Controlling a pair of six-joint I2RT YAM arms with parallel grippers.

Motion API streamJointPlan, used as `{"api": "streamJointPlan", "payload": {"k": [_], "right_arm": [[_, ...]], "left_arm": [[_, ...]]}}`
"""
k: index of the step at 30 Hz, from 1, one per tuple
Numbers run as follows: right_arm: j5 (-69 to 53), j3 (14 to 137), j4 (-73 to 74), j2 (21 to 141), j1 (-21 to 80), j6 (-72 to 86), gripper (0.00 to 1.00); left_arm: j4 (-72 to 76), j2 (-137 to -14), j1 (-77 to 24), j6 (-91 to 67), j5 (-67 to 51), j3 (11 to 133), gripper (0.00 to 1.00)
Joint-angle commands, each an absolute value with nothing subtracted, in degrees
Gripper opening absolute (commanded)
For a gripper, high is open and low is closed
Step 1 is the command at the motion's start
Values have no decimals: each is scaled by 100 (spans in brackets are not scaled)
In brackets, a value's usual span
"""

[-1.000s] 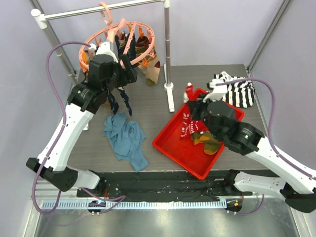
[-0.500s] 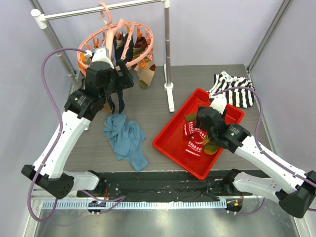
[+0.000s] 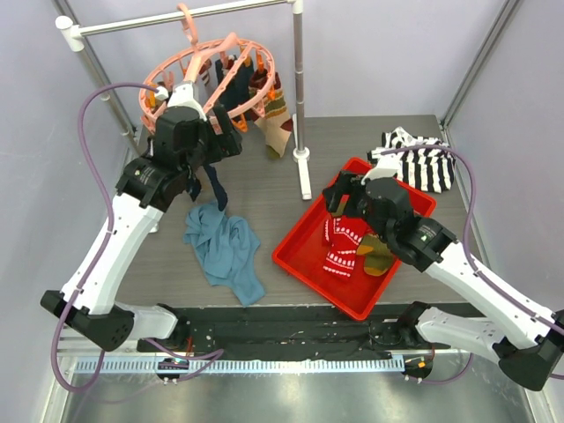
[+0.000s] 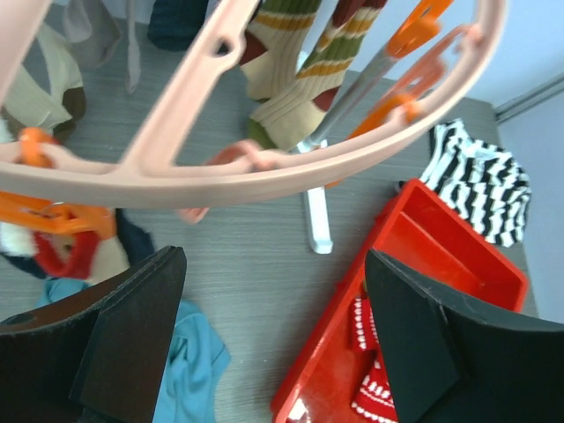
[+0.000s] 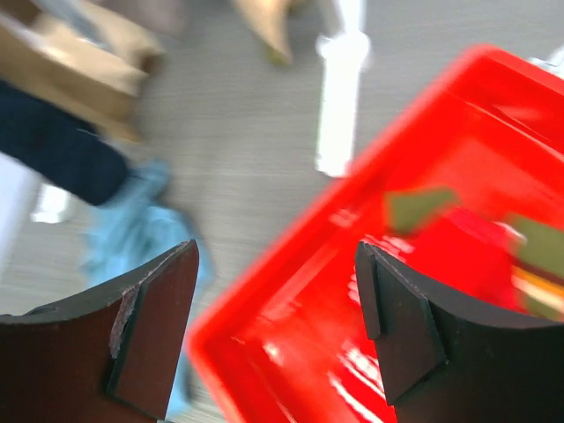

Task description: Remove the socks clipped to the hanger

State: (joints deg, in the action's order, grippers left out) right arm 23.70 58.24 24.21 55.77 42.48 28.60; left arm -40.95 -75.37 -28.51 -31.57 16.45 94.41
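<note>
Many socks hang from the hanger right beside my left gripper, fingers spread and empty; my right gripper, spread and empty too, is well away from it.

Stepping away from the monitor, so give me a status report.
Left tool open, empty, at round salmon-pink plastic ring hanger. Right tool open, empty, over red plastic tray. Striped knit socks hang clipped; red-white socks lie in tray. No obstruction seen.
</note>
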Motion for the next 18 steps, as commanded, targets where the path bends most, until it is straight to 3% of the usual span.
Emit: {"api": "streamJointPlan", "payload": {"k": [1,4,10,18], "right_arm": [[1461,5539,434,5730,4245,2891,79],[908,5493,-1129,6300,4263,2918,78],[361,6248,-2300,7742,4412,2664,78],[1063,6863,-3392,9095,5562,1345,80]], "left_arm": [[-4113,-7444,-2865,-3278,1284,9879,87],[-4148,-7365,-2865,-3375,1143,9914,87],[-4763,-7269,-2865,-3199,1774,10028,87],[-5169,-7014,-2856,-2910,2646,10213,88]]}}
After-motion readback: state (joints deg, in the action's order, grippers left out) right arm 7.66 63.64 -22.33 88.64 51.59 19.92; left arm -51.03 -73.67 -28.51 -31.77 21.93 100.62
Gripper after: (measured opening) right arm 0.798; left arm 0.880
